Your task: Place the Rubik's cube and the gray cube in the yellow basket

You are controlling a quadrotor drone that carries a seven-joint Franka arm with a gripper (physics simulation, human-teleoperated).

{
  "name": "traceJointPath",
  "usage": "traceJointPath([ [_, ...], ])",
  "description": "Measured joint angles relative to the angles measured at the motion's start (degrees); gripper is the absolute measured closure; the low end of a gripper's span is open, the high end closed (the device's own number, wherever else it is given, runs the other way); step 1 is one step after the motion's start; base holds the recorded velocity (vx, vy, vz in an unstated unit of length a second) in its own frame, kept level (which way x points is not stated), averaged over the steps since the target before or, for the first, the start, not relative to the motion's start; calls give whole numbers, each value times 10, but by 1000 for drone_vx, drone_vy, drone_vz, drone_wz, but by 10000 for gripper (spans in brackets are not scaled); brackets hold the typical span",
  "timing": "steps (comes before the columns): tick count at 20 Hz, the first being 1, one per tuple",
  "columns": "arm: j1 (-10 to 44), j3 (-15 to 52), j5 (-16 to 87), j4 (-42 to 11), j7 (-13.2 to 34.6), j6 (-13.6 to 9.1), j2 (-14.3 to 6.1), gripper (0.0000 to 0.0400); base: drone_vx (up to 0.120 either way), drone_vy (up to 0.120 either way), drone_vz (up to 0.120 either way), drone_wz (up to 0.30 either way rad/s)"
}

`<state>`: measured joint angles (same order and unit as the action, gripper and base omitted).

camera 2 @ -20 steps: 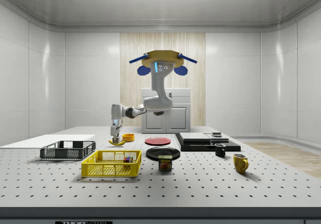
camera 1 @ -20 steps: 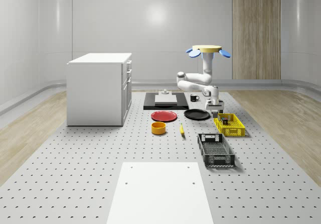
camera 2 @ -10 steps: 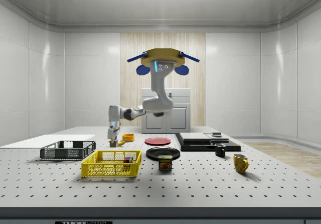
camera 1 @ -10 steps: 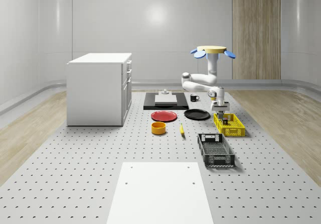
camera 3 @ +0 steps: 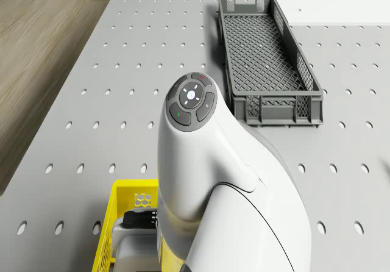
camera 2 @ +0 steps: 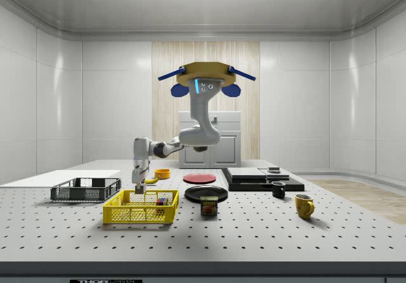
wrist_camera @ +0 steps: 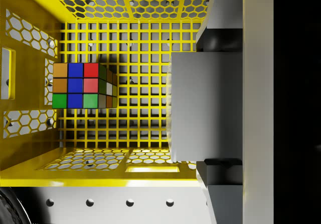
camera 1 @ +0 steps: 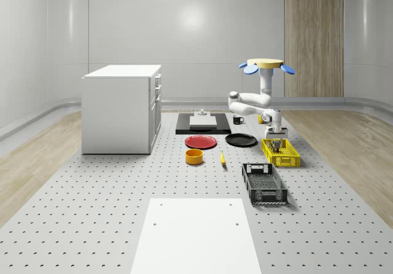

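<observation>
In the side view, going left to right, a black crate [camera 2: 85, 190] lies close by the yellow basket [camera 2: 141, 208], with a can [camera 2: 209, 205] just beside the basket, then a black mug [camera 2: 278, 190] and a yellow mug [camera 2: 304, 205]. The drone [camera 2: 205, 80] hovers above the table [camera 2: 254, 232], behind the basket. Its arm reaches down so the gripper [camera 2: 138, 186] hangs inside the basket's mouth, over one end. In the wrist view the Rubik's cube [wrist_camera: 83, 85] rests on the basket floor, apart from the gray cube [wrist_camera: 205, 106], which the fingers [wrist_camera: 220, 38] clench from two sides above the mesh. A banana [camera 2: 151, 179] and an orange bowl [camera 2: 162, 173] lie behind the gripper.
</observation>
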<state>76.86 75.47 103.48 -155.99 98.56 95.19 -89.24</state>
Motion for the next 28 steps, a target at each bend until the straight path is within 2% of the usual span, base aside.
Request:
traceJointPath([
  [4, 0, 0, 0, 0, 0, 1, -1, 150, 0, 110, -120, 0],
  [6, 0, 0, -1, 0, 0, 1, -1, 150, 0, 0, -100, 0],
  [19, 13, -59, 53, 19, 2, 27, 2, 150, 0, 3, 0, 0],
  [20, 14, -63, 57, 21, 2, 29, 3, 138, 0, 0, 0, 0],
  [23, 16, -70, 64, 24, 2, 31, 5, 65, 0, 0, 0, 0],
  [28, 10, -52, 48, 17, 1, 22, 4, 19, 0, 0, 0, 0],
])
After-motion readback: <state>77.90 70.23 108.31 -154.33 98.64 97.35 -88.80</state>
